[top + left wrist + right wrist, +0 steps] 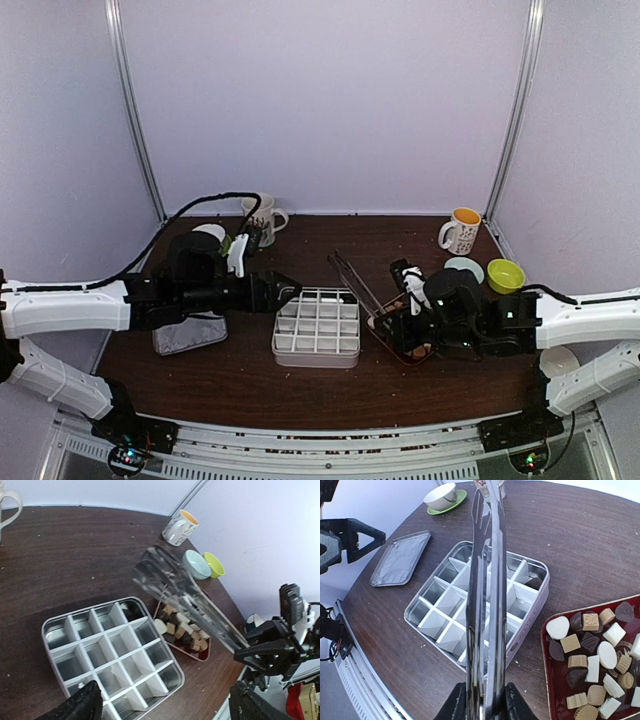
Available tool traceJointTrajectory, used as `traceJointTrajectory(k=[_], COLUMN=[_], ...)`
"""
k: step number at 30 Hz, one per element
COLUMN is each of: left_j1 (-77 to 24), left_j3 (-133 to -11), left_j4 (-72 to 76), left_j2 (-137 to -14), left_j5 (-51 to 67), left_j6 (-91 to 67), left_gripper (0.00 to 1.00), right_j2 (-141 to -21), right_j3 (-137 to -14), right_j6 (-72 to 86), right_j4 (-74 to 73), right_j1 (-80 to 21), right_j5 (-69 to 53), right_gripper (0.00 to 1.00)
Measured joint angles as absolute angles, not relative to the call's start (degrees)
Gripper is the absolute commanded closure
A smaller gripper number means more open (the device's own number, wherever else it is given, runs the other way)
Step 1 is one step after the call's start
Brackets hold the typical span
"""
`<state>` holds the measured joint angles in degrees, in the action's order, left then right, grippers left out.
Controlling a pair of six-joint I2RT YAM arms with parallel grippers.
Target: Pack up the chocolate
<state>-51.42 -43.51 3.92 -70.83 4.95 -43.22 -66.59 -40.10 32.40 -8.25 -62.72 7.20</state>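
Lying in red tray, chocolate beside right jaws, tongs clamped

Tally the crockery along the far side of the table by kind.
Mugs: 2, the left mug and the right mug
Bowls: 2, the blue bowl and the green bowl
Cups: 1, the white cup
Saucers: 1, the green saucer
Total: 6
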Motion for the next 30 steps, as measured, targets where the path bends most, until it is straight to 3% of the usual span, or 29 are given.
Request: traceJointTrajectory(k=[6, 9, 23, 30], left_j1=[-51.4, -51.4, -52.2, -52.2], left_j3=[-43.7, -44.3, -45.5, -45.7], left_j4=[12.8, 16.0, 26.2, 27.5], left_j2=[-73.3, -76.3, -84.8, -86.6], left_j5=[10.6, 11.9, 11.0, 10.1], left_j6=[-47.8, -51.4, -66.0, -70.0], left_gripper=[0.09, 0.02, 0.08, 0.34], right_j2=[-66.3, -67.3, -70.7, -72.3], right_j3=[-40.1, -40.1, -42.7, -44.1], right_j6=[29.9, 29.6, 28.1, 25.6], right_j4=[-4.7, -3.0, 0.7, 0.6], right_j1=[-62.7, -62.7, -64.3, -65.9], right_j5=[3.1, 1.1, -2.3, -2.3], right_gripper=[0.75, 0.75, 0.75, 0.74])
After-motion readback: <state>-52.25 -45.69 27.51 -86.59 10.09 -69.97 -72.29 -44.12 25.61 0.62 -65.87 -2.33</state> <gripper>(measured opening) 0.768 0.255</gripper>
